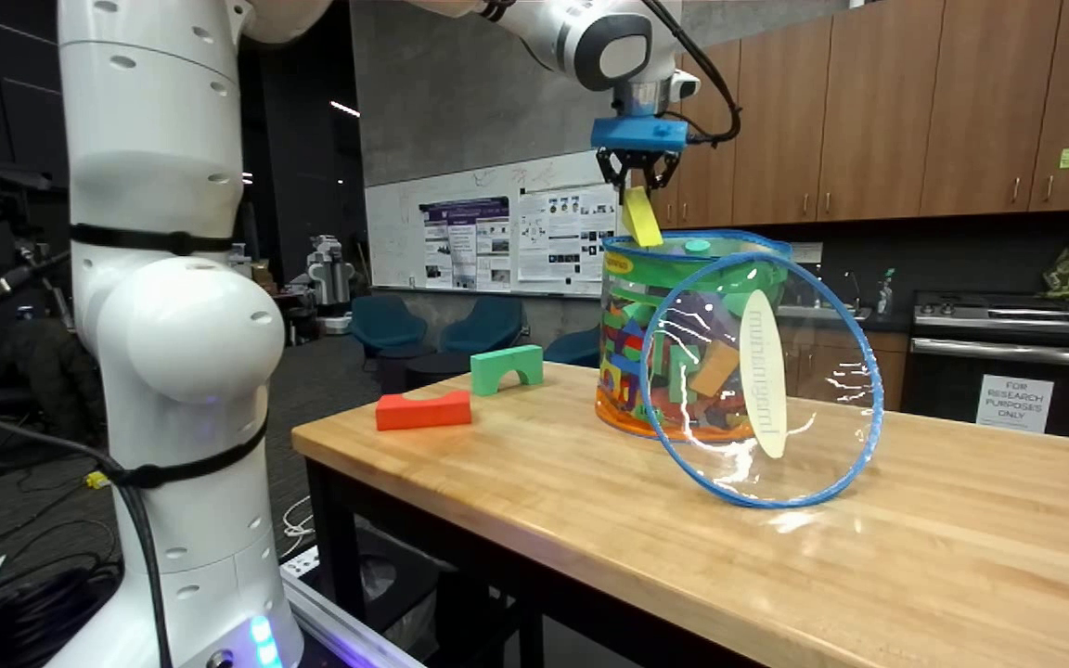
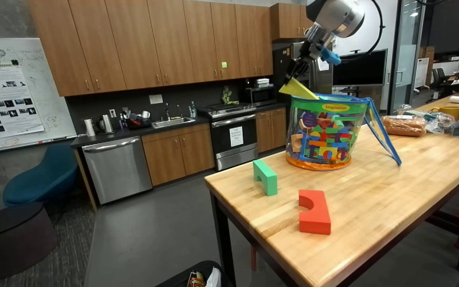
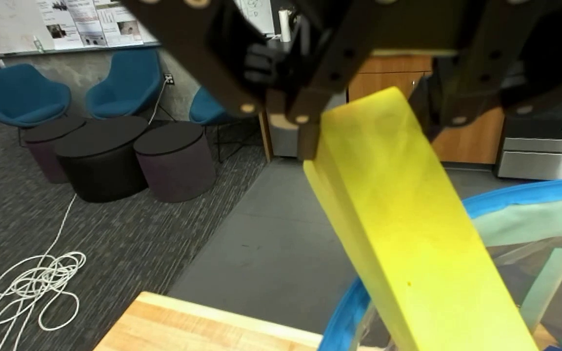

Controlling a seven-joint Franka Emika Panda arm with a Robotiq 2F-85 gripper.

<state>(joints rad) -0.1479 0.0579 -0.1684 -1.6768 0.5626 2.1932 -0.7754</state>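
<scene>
My gripper (image 1: 638,187) is shut on one end of a long yellow block (image 1: 643,221), seen in both exterior views. Tilted downward, the block (image 3: 408,219) crosses the wrist view from the jaws to the bottom edge. Its lower end is at the blue rim (image 3: 347,314) of a clear drum; whether it touches the rim I cannot tell. The drum (image 2: 320,107) has a green upper band and is filled with several coloured blocks. Its clear round lid (image 1: 764,376) hangs open, tilted to the table. A green arch block (image 2: 268,178) and a red notched block (image 2: 316,217) lie apart from the drum.
The wooden table (image 1: 534,464) bears the drum and loose blocks; its edge (image 3: 222,319) shows in the wrist view. Farther along the table are a bagged loaf (image 2: 404,125), plastic bags and a yellow mug (image 2: 450,111). A bin (image 2: 185,279) stands below.
</scene>
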